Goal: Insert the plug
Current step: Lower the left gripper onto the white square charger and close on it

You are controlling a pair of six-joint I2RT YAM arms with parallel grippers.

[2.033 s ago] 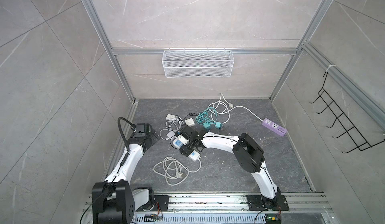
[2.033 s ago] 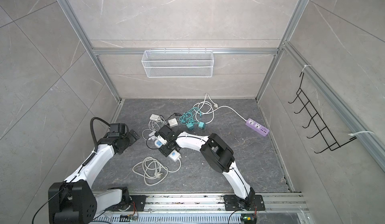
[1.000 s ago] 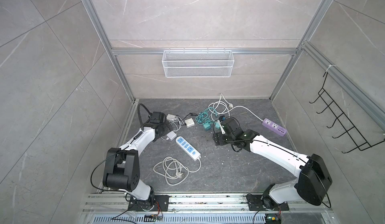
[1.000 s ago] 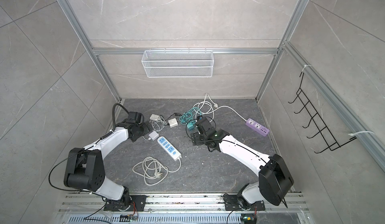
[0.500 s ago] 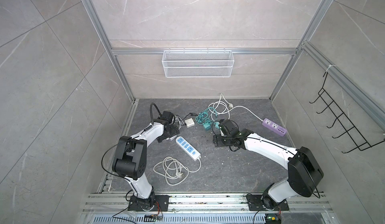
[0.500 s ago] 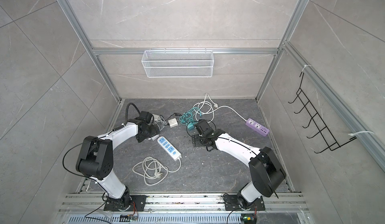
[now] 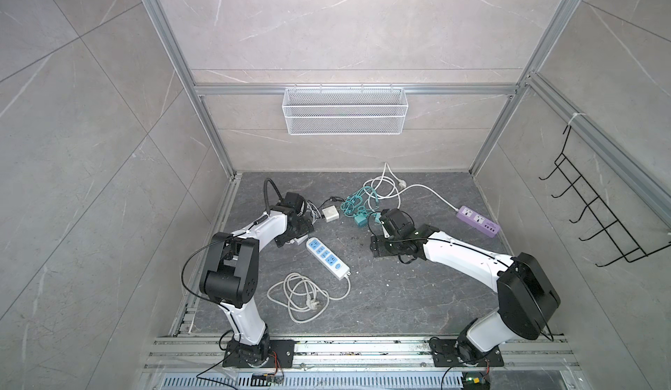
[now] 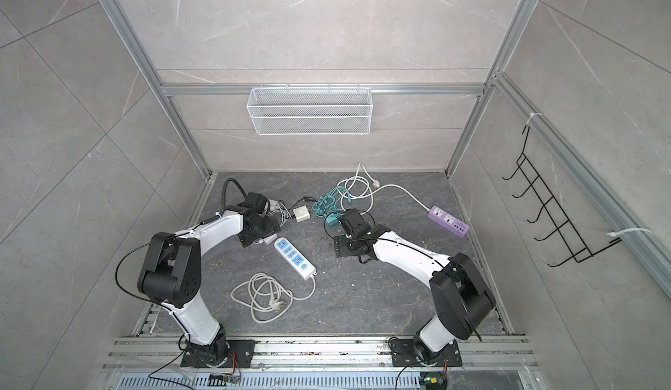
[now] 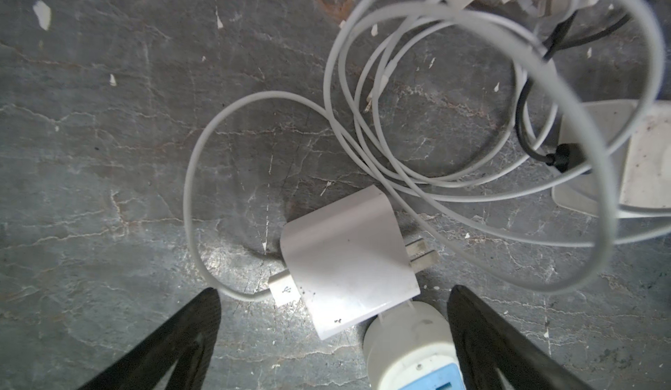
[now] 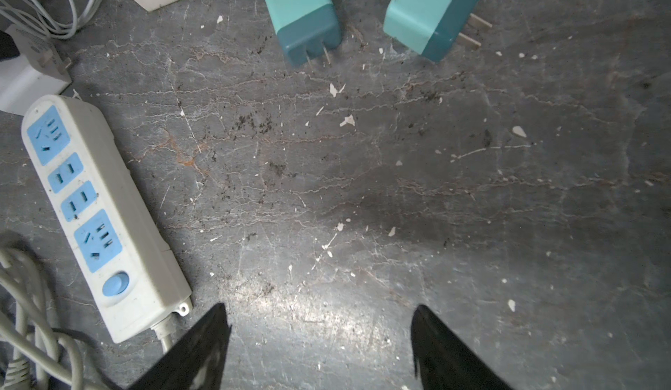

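Note:
A white charger plug (image 9: 348, 261) with two metal prongs and a USB cable lies flat on the dark floor. It touches the far end of the white power strip (image 9: 410, 344) with blue sockets (image 10: 98, 206). My left gripper (image 9: 334, 295) hovers over this plug, open, one finger on each side of it and nothing held. In both top views the left gripper (image 7: 296, 234) (image 8: 259, 237) is at the strip's (image 7: 326, 257) (image 8: 295, 258) far end. My right gripper (image 10: 319, 310) (image 7: 379, 250) is open over bare floor, right of the strip.
Two teal charger plugs (image 10: 303, 18) (image 10: 432, 10) with a teal cable lie just beyond the right gripper. Loose white cables (image 9: 472, 97) tangle beside the white plug. A purple power strip (image 7: 477, 221) lies at the right. The strip's coiled cord (image 7: 297, 297) lies near the front.
The left gripper swung in from the left wall to above the white plug. The right gripper left the power strip and now sits over bare floor near the teal plugs, its jaws slightly wider.

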